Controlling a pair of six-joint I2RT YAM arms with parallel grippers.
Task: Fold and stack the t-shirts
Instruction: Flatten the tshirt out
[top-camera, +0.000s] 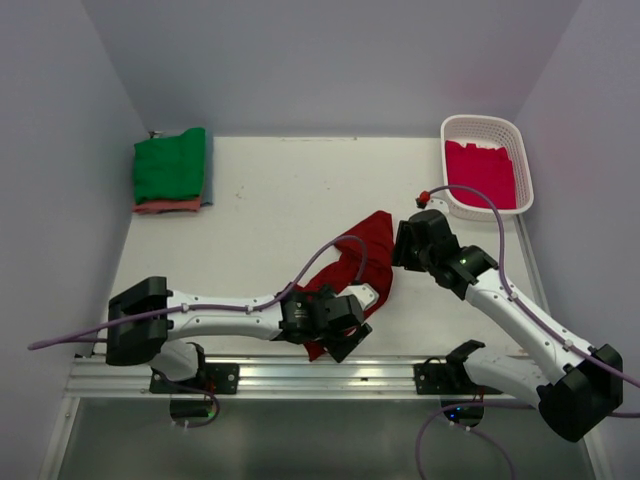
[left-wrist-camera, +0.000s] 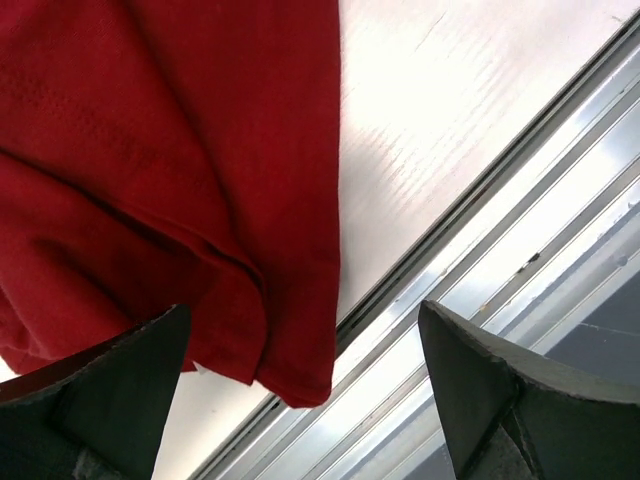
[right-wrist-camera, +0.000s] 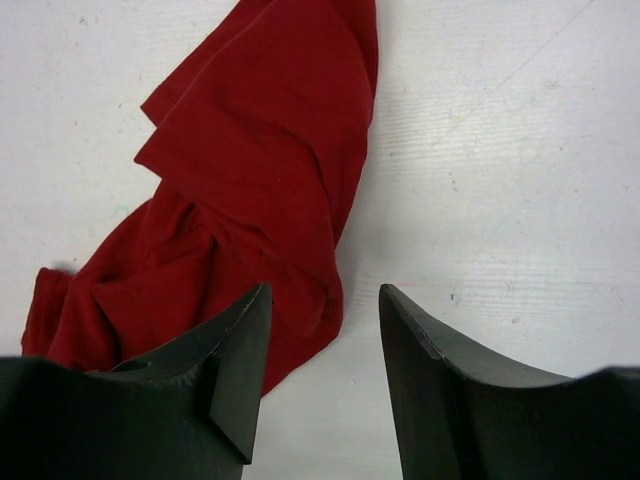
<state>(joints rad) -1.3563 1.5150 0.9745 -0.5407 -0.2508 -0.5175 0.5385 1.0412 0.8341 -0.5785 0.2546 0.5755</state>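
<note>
Dark red crumpled cloth t-shirt (top-camera: 368, 248): on the white desk (top-camera: 270, 200), near-centre; its near end is hidden under the left arm from above.
Left end effector (left-wrist-camera: 305, 310): wide, empty, over the shirt's hem by the aluminium rail (left-wrist-camera: 520, 250), seen in the wrist and top views.
Right end effector (right-wrist-camera: 325, 290): part-way apart, empty, at the shirt's edge.

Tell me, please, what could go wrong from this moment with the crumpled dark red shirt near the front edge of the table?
1. The dark red shirt is bunched in layers. The open right gripper near its far end might pinch several folds together, so the shirt would not spread flat.
2. The shirt's near corner lies at the metal rail. The open left gripper there could scrape the rail or drag cloth off the table.
</note>
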